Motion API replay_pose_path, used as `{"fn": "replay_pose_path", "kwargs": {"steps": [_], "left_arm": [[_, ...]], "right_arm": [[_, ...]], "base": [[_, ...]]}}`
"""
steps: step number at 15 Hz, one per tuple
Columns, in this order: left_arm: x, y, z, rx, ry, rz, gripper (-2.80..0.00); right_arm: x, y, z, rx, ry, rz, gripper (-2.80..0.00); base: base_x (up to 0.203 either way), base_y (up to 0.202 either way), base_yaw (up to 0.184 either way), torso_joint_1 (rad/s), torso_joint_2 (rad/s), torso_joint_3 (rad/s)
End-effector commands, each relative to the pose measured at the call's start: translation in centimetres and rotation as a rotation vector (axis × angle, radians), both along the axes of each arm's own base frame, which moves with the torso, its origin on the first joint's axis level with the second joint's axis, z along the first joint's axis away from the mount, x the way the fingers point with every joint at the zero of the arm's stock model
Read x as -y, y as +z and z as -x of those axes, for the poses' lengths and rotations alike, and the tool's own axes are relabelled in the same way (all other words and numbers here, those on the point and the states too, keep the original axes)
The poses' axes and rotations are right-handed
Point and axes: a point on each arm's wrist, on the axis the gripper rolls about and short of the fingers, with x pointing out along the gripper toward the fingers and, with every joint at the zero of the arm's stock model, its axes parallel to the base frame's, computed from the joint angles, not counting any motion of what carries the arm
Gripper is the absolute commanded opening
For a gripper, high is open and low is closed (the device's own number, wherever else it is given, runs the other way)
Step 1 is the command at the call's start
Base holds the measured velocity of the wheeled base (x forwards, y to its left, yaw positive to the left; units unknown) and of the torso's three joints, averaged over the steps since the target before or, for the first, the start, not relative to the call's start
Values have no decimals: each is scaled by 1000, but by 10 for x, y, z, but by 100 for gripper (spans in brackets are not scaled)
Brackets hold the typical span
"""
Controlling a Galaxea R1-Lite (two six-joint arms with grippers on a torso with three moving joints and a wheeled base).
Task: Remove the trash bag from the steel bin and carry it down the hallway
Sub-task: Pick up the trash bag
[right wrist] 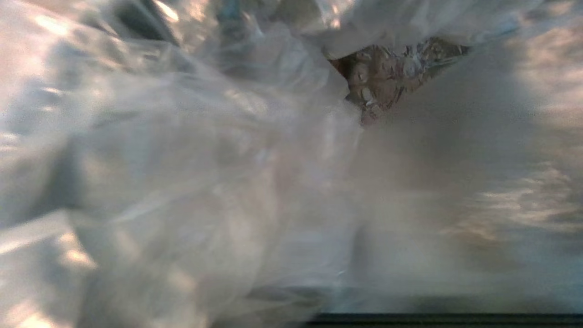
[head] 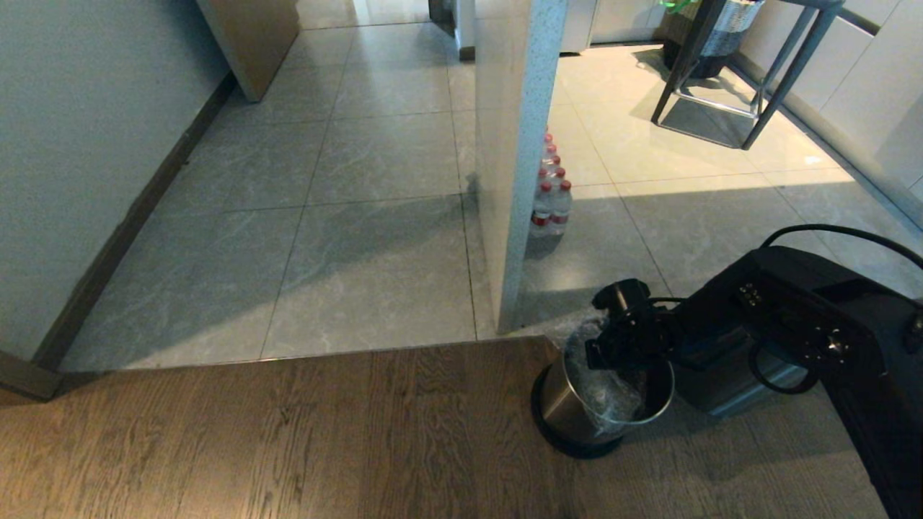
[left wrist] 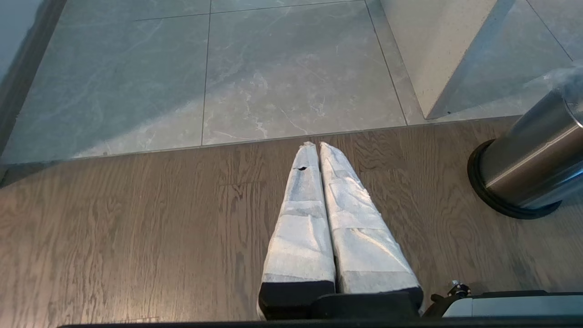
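Head view: the hallway (head: 346, 238), glossy grey marbled tile between a white wall and a speckled pillar (head: 515, 158), meets the wood-plank floor (head: 288, 432) at a straight seam. That seam looks like the first risk; a judgement only, but a bump there could swing a loosely held load.

The steel bin (head: 570, 411), a short round brushed-steel cylinder on a black base, stands on the planks beside the pillar's foot. It looks light, so a pull on the liner may tip it or drag it along rather than freeing the bag.

The trash bag (head: 609, 393), thin, clear and crinkly, is still inside the bin, its edge ruffled over the rim. Such film tears or slips easily if pinched in too small a fold.

The right gripper (head: 626, 360) reaches into the bin's mouth; its wrist view is filled with plastic, and whether its fingers have hold of the film I cannot tell.

The left gripper (left wrist: 314, 148) hangs over the planks, its white-wrapped fingers (left wrist: 303, 228) pressed together, empty.
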Motion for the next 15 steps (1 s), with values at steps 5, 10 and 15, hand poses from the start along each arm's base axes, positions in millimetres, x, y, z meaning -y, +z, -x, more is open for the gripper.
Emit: {"fn": "replay_pose_path", "kwargs": {"steps": [5,10,15], "left_arm": [[0,0,0,0,0,0,-280],[0,0,0,0,0,0,-280],[0,0,0,0,0,0,-280]], "right_arm": [[-1,25,2,51,-16,-19,-280],[1,111,27,168,-37,-87,-280],[12,215,103,347,-11,-134,-280]], "base": [[0,0,0,0,0,0],[0,0,0,0,0,0],[0,0,0,0,0,0]]}}
